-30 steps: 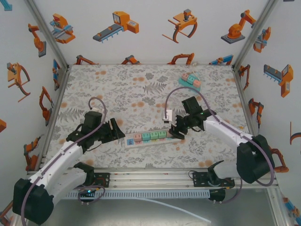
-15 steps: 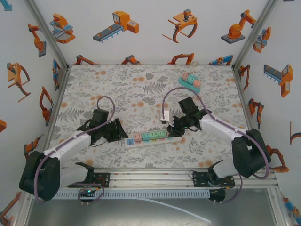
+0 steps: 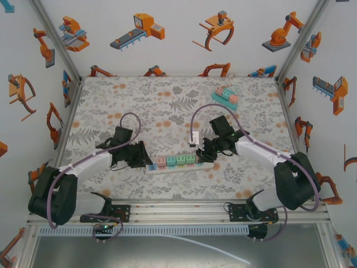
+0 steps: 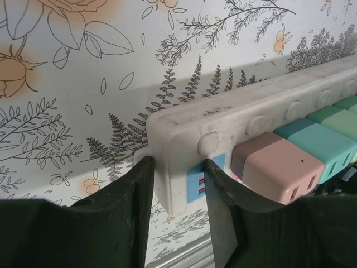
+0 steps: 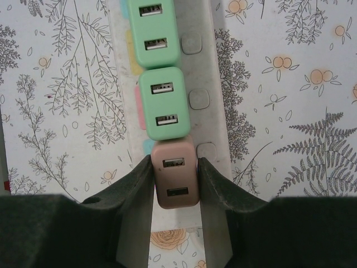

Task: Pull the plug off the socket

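Status: right fingers (image 5: 131, 195) clamped on dusty-pink cube plug with two USB ports (image 5: 175, 174), one black pad on each side face, both touching. Plug sits at the right end of the white multi-socket power strip (image 5: 215, 84), in line with its neighbours. Can't tell from above whether it is fully seated. Mint-green cube plug (image 5: 162, 103) is just beside it on the strip, with a second green one beyond that.

Left fingers (image 4: 223, 206) closed on the left end of the same strip. One pad is against the small tab at the end, the other lies over the face at an empty blue socket (image 4: 195, 181). Brown-pink cube plug (image 4: 279, 167) is just right of that socket, then a teal cube plug (image 4: 321, 142).

Top view: strip lies on the floral-print table (image 3: 139, 106), near-centre, long axis left to right, right end slightly farther. One arm is on each end, both reaching in from the near edge. Cluster of pastel blocks (image 3: 226, 96) sits far right on the table, well apart from the strip.
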`<action>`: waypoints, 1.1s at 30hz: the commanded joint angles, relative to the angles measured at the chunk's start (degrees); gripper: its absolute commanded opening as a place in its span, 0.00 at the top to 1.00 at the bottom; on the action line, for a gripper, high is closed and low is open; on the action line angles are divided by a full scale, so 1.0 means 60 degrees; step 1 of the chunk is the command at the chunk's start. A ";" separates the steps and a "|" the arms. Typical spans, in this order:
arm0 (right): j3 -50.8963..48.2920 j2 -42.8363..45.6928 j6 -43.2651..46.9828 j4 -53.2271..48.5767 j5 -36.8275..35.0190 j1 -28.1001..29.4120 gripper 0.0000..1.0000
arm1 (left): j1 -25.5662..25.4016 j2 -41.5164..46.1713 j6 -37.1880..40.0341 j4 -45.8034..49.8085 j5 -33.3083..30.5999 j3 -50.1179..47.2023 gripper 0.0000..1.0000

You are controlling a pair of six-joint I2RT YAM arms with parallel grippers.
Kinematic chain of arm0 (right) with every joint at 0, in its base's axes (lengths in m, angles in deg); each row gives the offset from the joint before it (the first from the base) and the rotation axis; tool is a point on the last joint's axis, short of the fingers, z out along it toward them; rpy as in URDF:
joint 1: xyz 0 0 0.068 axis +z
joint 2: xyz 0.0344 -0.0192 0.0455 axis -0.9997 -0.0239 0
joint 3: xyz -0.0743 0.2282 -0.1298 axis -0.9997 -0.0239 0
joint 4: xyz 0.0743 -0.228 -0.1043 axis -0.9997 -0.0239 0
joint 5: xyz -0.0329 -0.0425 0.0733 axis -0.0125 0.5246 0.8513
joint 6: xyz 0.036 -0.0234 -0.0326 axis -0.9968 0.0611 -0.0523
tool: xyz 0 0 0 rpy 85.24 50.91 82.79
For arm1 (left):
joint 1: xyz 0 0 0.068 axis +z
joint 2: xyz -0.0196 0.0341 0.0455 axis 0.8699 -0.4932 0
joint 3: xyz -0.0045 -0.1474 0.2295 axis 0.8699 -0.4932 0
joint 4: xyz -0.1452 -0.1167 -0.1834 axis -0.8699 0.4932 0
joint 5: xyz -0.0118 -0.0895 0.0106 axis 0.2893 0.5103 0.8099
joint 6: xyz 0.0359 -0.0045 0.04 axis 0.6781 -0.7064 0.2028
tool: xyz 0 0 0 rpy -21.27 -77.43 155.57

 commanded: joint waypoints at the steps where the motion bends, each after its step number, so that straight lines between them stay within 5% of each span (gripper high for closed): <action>1: 0.0283 0.0184 -0.0323 0.0290 0.0545 0.0190 0.73 | -0.0201 -0.0388 0.0430 0.1071 -0.1516 0.0118 0.60; 8: 0.0838 0.0256 -0.0681 -0.0310 0.0433 0.0231 0.78 | -0.0569 -0.1127 0.0667 0.1600 -0.2686 0.0479 0.60; 14: 0.1077 0.0281 0.0002 -0.1031 -0.0836 0.0832 0.79 | -0.0781 -0.1487 0.0628 0.1840 -0.3150 0.0771 0.60; 33: 0.0939 0.0472 -0.1241 -0.0526 -0.0314 0.0777 0.81 | -0.0903 -0.1590 0.0416 0.2082 -0.3828 0.0892 0.61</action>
